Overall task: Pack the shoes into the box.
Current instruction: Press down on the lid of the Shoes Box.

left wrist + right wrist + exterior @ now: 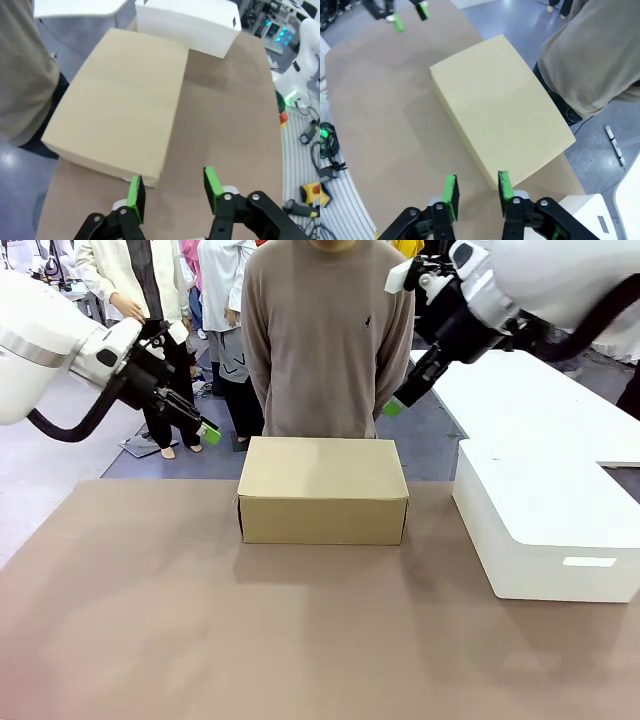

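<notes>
The tan cardboard box (322,490) stands shut at the table's far middle, right in front of the person; the wrist views look down on its flat lid (117,105) (500,107). The shoes are out of view. My left gripper (208,430) hangs open in the air, up and to the left of the box, its green pads (135,191) apart and empty. High to the box's right, my right gripper (395,405) is open too, with nothing between its pads (451,191).
A large white block (545,520) lies at the table's right side, beside the box. A person in a grey-brown sweater (328,335) stands at the far edge behind the box. The brown tabletop (250,630) stretches bare toward the near side.
</notes>
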`<state>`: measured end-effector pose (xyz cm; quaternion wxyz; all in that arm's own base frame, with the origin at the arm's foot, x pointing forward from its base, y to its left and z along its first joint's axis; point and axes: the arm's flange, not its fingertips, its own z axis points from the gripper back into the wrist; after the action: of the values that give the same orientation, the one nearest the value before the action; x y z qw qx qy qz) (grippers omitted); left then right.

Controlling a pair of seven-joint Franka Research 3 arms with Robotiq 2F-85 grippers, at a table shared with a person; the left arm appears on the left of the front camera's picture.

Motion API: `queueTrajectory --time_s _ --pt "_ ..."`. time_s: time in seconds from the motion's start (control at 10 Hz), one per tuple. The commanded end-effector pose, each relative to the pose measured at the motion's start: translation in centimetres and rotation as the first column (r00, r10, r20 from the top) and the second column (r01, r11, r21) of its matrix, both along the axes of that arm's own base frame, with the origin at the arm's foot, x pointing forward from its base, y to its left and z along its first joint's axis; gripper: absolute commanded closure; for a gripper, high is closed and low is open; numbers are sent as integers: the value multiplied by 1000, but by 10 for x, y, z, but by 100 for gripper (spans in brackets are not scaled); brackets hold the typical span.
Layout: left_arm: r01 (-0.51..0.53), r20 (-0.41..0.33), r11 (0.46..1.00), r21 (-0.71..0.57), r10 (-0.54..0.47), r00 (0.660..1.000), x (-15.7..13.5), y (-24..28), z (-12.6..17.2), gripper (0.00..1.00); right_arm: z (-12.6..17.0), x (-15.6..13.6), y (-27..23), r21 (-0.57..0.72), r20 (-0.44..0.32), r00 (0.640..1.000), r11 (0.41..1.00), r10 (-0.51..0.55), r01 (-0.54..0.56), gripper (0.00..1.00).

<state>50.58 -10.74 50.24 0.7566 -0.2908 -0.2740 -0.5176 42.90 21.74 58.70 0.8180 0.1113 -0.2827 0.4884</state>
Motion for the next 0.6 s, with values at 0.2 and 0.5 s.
queueTrajectory --time_s 0.2,0.5 --pt "-101 -58 987 123 109 992 -40 1 27 0 -12 38 40 -52 35 994 993 -107 108 100" --pt "-120 -130 972 204 148 980 -64 -1 37 0 -34 64 65 -80 27 982 979 -187 189 100"
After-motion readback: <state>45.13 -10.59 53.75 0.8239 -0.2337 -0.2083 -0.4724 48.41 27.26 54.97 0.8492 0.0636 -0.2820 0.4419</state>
